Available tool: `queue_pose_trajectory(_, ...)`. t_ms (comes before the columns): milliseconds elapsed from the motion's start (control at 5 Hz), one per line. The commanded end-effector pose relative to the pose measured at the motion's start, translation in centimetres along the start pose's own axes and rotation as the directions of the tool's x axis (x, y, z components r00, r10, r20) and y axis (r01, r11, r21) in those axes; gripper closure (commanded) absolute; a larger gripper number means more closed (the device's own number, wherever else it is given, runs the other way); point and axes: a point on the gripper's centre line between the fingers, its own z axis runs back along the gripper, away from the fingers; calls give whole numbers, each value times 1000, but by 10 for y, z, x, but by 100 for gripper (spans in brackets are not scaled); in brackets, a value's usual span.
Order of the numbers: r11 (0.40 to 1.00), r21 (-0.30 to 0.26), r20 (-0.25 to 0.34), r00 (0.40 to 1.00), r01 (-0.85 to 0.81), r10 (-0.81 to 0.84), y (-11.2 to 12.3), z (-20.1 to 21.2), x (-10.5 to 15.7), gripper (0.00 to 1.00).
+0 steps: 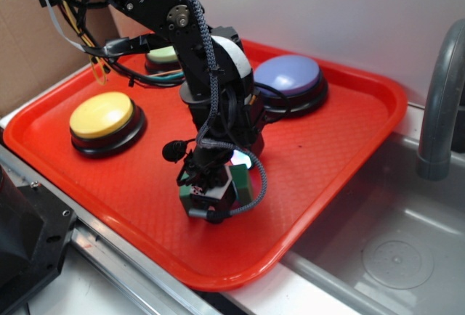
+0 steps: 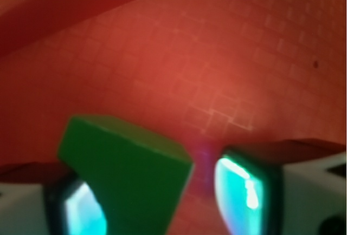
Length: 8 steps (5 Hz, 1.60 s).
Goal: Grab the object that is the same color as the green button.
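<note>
The dark green block point(image 2: 130, 175) lies on the red tray point(image 2: 217, 56) between my fingers. It sits against the left pad point(image 2: 81, 208), and a strip of tray shows between it and the right pad point(image 2: 241, 191). My gripper point(image 2: 162, 202) is open around the block. In the exterior view the gripper point(image 1: 214, 193) is down at the tray point(image 1: 327, 155) near its front middle, with the block point(image 1: 242, 184) showing at its right side. The green button point(image 1: 163, 55) stands at the tray's back left, mostly hidden behind the arm.
A yellow-topped button point(image 1: 102, 115) stands at the tray's left and a purple-blue button point(image 1: 287, 75) at the back right. A metal sink point(image 1: 392, 257) with a grey faucet point(image 1: 439, 104) lies to the right of the tray. A black device point(image 1: 25, 246) sits at the front left.
</note>
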Motion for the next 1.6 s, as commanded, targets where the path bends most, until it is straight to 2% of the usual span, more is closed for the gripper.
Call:
queue_pose_trajectory(0, 997, 23, -21, 998, -67, 67, 6, 22, 3, 100)
queue_pose_trajectory(200, 984, 4, -82, 980, -179, 179, 23, 48, -1, 100)
queue_pose_trajectory(400, 935, -10, -128, 928, -354, 350, 31, 71, -7, 100)
queue_pose_trajectory(800, 756, 70, -122, 747, -650, 653, 30, 133, -43, 100)
queue_pose_trajectory(1000, 646, 110, -84, 640, -755, 763, 26, 160, -68, 100)
queue_pose_trajectory(1200, 575, 122, -17, 578, -809, 816, 26, 169, -85, 100)
queue_pose_trajectory(1400, 547, 118, -141, 531, -829, 836, 34, 163, -90, 98)
